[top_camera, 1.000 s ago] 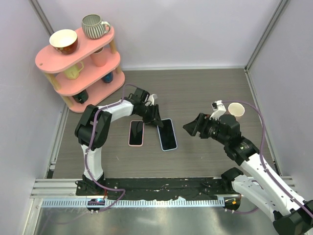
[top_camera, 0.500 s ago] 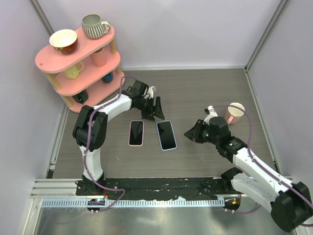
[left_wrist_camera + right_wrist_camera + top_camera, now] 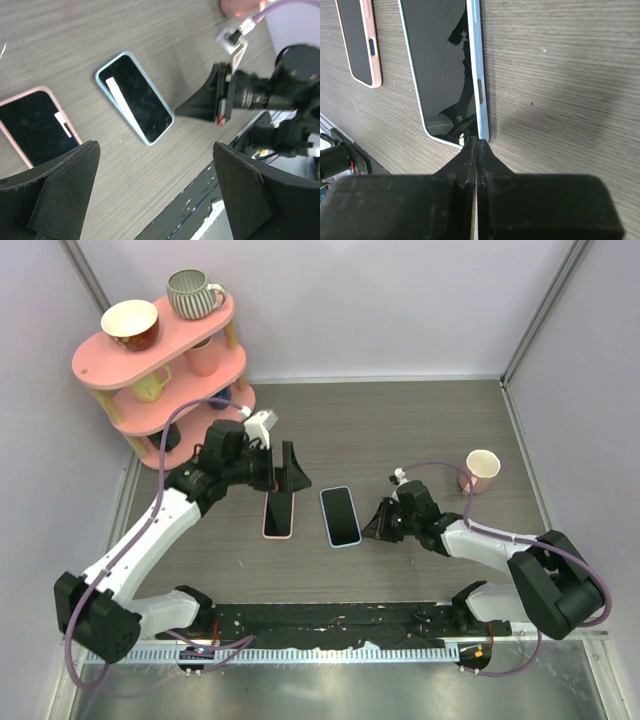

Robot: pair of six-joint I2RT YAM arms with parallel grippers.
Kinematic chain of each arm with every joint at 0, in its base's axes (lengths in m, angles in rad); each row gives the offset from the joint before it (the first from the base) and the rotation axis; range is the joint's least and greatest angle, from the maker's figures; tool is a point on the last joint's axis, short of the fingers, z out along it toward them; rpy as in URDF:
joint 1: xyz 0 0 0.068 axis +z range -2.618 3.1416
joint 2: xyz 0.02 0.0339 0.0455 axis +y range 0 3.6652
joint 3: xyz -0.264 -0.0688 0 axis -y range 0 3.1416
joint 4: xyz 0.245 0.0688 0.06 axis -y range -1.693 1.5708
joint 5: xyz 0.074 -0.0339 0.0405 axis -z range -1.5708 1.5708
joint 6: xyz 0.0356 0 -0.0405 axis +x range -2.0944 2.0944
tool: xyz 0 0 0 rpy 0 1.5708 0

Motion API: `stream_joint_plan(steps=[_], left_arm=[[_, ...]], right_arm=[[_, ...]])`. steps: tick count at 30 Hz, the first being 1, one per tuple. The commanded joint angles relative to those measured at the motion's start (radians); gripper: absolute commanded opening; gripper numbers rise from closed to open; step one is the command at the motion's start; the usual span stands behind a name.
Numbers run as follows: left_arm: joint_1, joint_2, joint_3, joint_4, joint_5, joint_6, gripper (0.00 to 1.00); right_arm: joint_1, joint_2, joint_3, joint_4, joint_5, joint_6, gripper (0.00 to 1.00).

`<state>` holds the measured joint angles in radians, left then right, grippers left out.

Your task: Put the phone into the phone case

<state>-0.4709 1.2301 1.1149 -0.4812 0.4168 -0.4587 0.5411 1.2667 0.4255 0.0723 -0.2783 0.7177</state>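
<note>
Phone (image 3: 341,516) is basically at my fingertips here. I'm reading the blue-edged slab as the phone, though honestly both slabs show dark faces. My right gripper (image 3: 476,143) is pinched fully closed with nothing in it. Its tips are down at the table (image 3: 420,440) just beside the phone's right long edge, close to its near corner. The phone lies flat, long axis running near to far, so it sits left of those tips. Just left of it, parallel across a small gap, is a second phone, already in a pink case (image 3: 279,512). My left gripper (image 3: 282,480) hangs spread wide and empty over the case's far end. The right arm's clearly nearer the phone, so I'd guess working that right edge is its job.
</note>
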Motion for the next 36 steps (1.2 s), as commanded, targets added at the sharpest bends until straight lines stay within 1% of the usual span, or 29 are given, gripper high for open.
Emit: stream_joint_plan(steps=[1, 3, 6, 10, 12, 18, 21, 23, 25, 26, 28, 29, 30, 31, 32, 33, 34, 35, 36], left_arm=[[0.005, -0.135, -0.128, -0.028, -0.079, 0.040, 1.00], [0.005, -0.202, -0.168, -0.023, -0.096, 0.049, 1.00], [0.005, -0.259, -0.188, -0.030, -0.108, 0.052, 1.00], [0.005, -0.294, -0.207, -0.020, -0.104, 0.061, 1.00], [0.005, -0.293, -0.205, -0.025, -0.099, 0.063, 1.00], [0.005, -0.287, -0.194, -0.037, -0.084, 0.069, 1.00], [0.005, -0.305, -0.199, -0.034, -0.063, 0.068, 1.00], [0.005, -0.317, -0.207, -0.019, -0.049, 0.058, 1.00], [0.005, -0.328, -0.210, -0.011, -0.049, 0.057, 1.00], [0.005, -0.345, -0.211, -0.008, -0.050, 0.055, 1.00], [0.003, -0.374, -0.239, 0.028, -0.046, 0.037, 1.00], [0.002, -0.391, -0.251, 0.048, -0.043, 0.028, 1.00], [0.000, -0.424, -0.263, 0.068, -0.027, 0.009, 1.00], [-0.002, -0.440, -0.276, 0.107, 0.015, 0.008, 1.00], [-0.006, -0.454, -0.280, 0.125, 0.029, 0.005, 1.00], [-0.008, -0.489, -0.286, 0.162, 0.030, -0.003, 1.00], [-0.008, -0.509, -0.303, 0.180, 0.021, -0.008, 1.00], [-0.008, -0.532, -0.311, 0.196, 0.011, -0.009, 1.00], [-0.008, -0.576, -0.319, 0.222, 0.005, -0.009, 1.00]], right_arm=[[0.013, 0.039, 0.058, 0.084, 0.025, 0.008, 0.01], [0.016, 0.057, 0.053, 0.099, 0.022, 0.020, 0.01], [0.029, 0.077, 0.048, 0.119, 0.031, 0.038, 0.01], [0.054, 0.102, 0.033, 0.142, 0.041, 0.081, 0.01], [0.066, 0.103, 0.033, 0.142, 0.076, 0.094, 0.01], [0.082, 0.143, 0.038, 0.064, 0.177, 0.083, 0.01], [0.085, 0.146, 0.039, 0.069, 0.169, 0.091, 0.01], [0.088, 0.119, 0.061, 0.051, 0.153, 0.095, 0.01], [0.091, 0.082, 0.122, 0.002, 0.125, 0.089, 0.01], [0.100, 0.054, 0.148, -0.023, 0.122, 0.083, 0.03], [0.105, -0.041, 0.222, -0.098, 0.137, 0.049, 0.11], [0.108, -0.076, 0.245, -0.101, 0.136, 0.030, 0.16], [0.109, -0.158, 0.245, -0.091, 0.130, 0.007, 0.32], [0.109, -0.197, 0.243, -0.083, 0.148, -0.039, 0.45], [0.109, -0.235, 0.246, -0.092, 0.171, -0.059, 0.74], [0.109, -0.312, 0.255, -0.109, 0.189, -0.089, 1.00], [0.109, -0.343, 0.271, -0.170, 0.244, -0.134, 1.00], [0.109, -0.374, 0.318, -0.222, 0.273, -0.147, 1.00], [0.109, -0.398, 0.347, -0.277, 0.347, -0.153, 1.00]])
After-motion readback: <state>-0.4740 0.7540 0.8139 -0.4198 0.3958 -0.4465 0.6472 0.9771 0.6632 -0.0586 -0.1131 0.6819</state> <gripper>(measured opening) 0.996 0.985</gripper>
